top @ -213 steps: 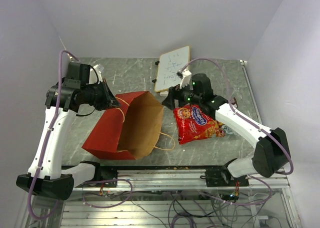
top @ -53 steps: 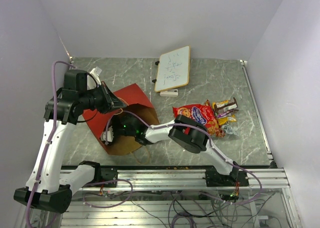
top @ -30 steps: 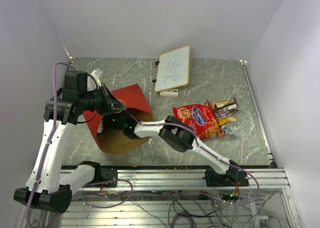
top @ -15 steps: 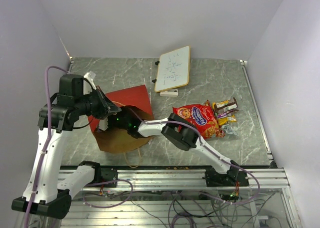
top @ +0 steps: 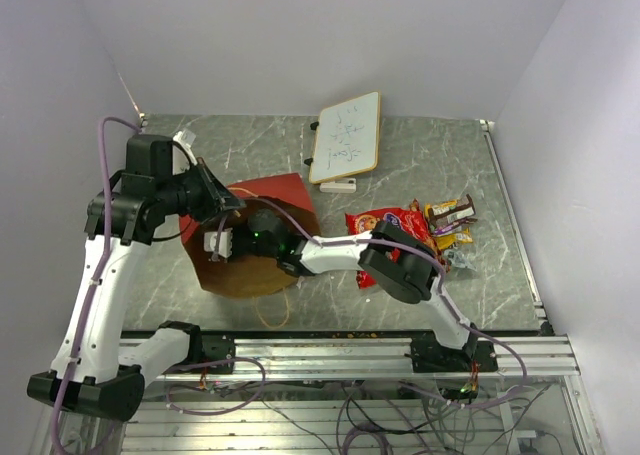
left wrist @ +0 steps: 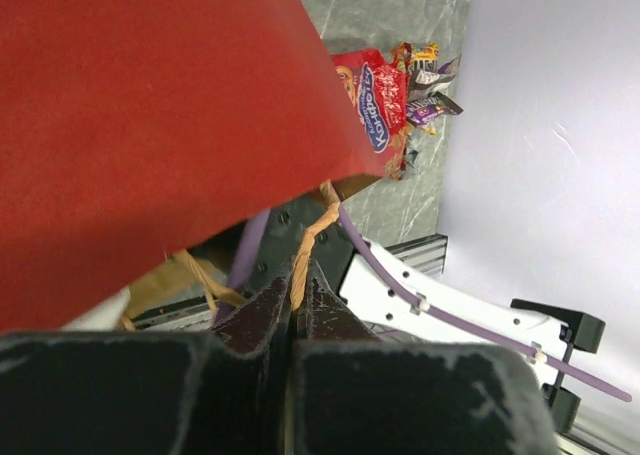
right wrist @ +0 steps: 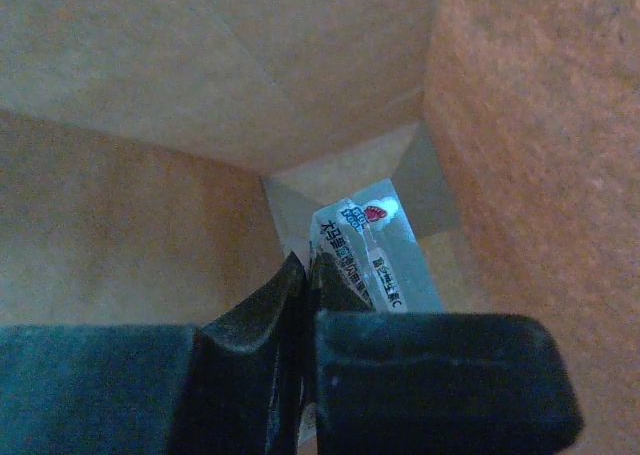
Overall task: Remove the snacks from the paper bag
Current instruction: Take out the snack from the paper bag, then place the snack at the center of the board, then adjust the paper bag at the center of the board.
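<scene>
The paper bag (top: 262,191), red outside and brown inside, is tipped up at the table's left. My left gripper (left wrist: 297,278) is shut on its twisted paper handle (left wrist: 305,245) and shows in the top view as the left gripper (top: 220,203) at the bag's upper edge. My right arm (top: 330,250) reaches into the bag's mouth, and its fingers are hidden from above. Inside, my right gripper (right wrist: 308,271) is shut on the edge of a small silver snack wrapper (right wrist: 378,247) lying at the bag's bottom. The red cookie packet (top: 392,222) and several candy bars (top: 450,220) lie on the table to the right.
A small whiteboard (top: 347,135) with an eraser (top: 338,185) lies at the back middle. My right arm's elbow (top: 400,267) hangs over the near corner of the cookie packet. Walls close in on the left, back and right, and a metal rail (top: 340,350) runs along the near edge.
My right gripper has gone from partly open to shut on the silver wrapper inside the bag. The right elbow swung right over the cookie packet. The left gripper shifted the bag slightly.
</scene>
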Available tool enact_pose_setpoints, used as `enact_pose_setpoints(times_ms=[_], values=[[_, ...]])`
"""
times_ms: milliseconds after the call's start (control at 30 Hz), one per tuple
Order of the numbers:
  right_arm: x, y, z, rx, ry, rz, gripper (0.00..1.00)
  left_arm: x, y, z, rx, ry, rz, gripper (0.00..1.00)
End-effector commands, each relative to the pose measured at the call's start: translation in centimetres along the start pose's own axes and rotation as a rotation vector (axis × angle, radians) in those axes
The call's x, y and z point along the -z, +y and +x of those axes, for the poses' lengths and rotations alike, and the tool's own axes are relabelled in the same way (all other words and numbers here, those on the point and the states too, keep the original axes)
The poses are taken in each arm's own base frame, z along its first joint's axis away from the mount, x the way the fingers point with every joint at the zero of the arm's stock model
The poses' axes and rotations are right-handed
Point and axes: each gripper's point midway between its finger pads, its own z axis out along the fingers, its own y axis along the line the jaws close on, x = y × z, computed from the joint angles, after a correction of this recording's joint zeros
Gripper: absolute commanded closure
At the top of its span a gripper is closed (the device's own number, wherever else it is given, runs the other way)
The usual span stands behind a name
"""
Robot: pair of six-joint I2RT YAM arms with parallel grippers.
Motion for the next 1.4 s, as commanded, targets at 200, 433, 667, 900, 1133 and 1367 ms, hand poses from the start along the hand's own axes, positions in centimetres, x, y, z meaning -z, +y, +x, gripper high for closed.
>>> enact_pose_setpoints(times_ms=[200, 433, 667, 900, 1133, 1367], values=[[6.7, 0.9, -9.1, 0.003, -0.14, -0.16, 1.0, -0.8, -2.4, -2.0, -0.062, 0.0, 0.073, 0.93], [16.1, 0.5, -11.3, 0.091, -0.066, -0.264, 1.0, -1.0, -3.5, -1.5, -0.034, 0.057, 0.13, 0.93], [23.4, -3.7, -14.7, 0.083, -0.04, -0.152, 1.0, -0.2, -6.5, -2.2, 0.015, 0.069, 0.233, 0.93], [28.9, -18.4, -19.3, -0.122, -0.189, 0.439, 1.0, 0.1, -7.8, -3.8, 0.091, 0.05, 0.259, 0.93], [31.7, -26.2, -16.5, -0.226, -0.081, 0.75, 1.0, -0.4, -2.3, -5.6, 0.147, 0.017, 0.116, 0.93], [36.8, -30.5, -10.5, -0.541, 0.027, 1.065, 1.0, 0.1, 3.0, -6.5, 0.128, -0.04, -0.128, 0.93]])
